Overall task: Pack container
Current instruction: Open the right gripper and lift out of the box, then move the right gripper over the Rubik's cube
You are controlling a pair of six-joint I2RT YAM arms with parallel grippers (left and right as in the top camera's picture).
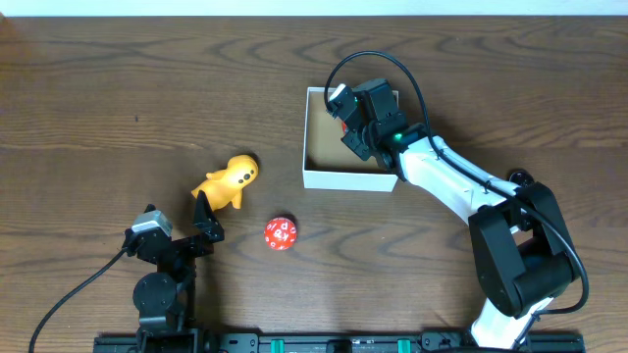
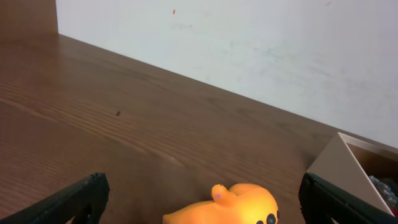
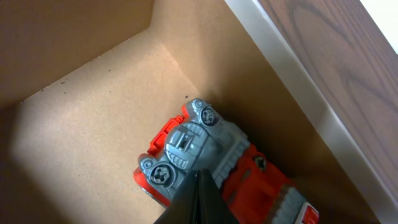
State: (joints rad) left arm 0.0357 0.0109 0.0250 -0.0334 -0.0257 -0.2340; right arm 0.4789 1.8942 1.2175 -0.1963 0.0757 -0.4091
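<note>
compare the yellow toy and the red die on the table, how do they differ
The yellow toy is yellow-orange with dark spots; the red die is red with white marks. The yellow toy is elongated and lies slanted; the red die is compact and roundish. The yellow toy is larger than the red die. Both lie on the table, outside the container.

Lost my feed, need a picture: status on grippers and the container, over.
Left gripper open, yellow duck just ahead. Right gripper shut, down inside container over red-grey toy. Red ball outside it.
</note>
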